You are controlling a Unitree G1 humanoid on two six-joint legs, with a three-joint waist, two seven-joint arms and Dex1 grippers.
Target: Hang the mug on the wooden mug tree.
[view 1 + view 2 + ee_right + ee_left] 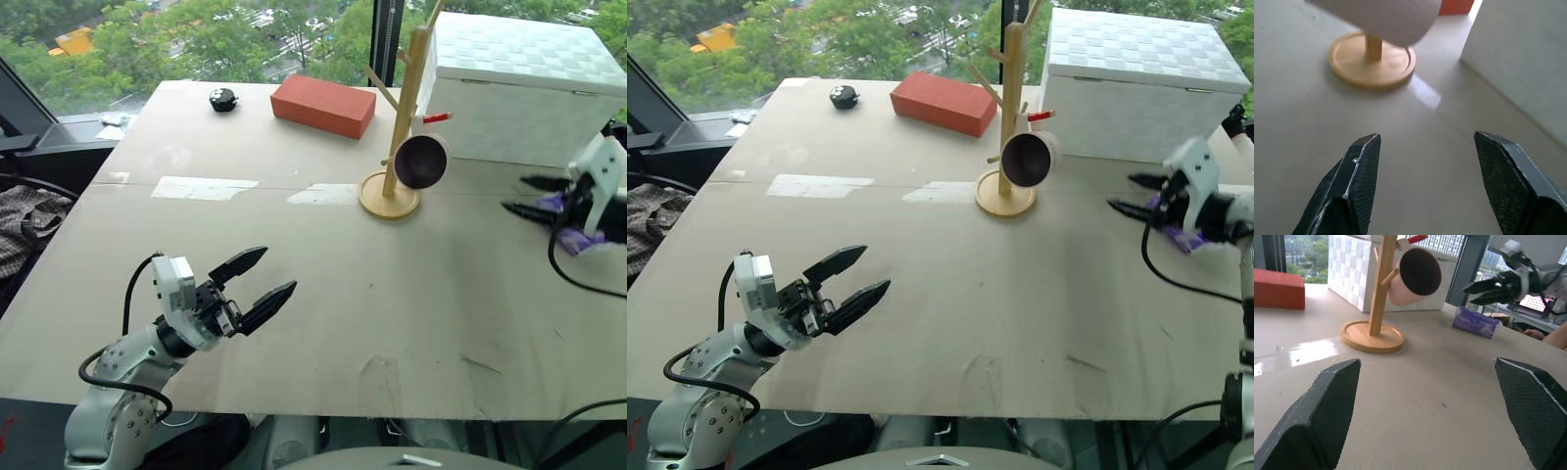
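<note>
The cream-white mug [421, 162] hangs on a peg of the wooden mug tree [405, 108], its dark inside turned toward me; a peg with a red mark sticks out just above it. The tree's round base [1371, 61] rests on the table at the back middle. My right gripper [514, 193] hovers open to the right of the tree, apart from the mug, with nothing between its fingers. My left gripper [279, 269] stands open and empty over the near left of the table, far from the tree.
A large white box [519, 88] stands behind the tree at the back right. A red brick [323, 105] and a small black object [223, 99] lie at the back. A purple tissue pack [1476, 322] lies under my right gripper.
</note>
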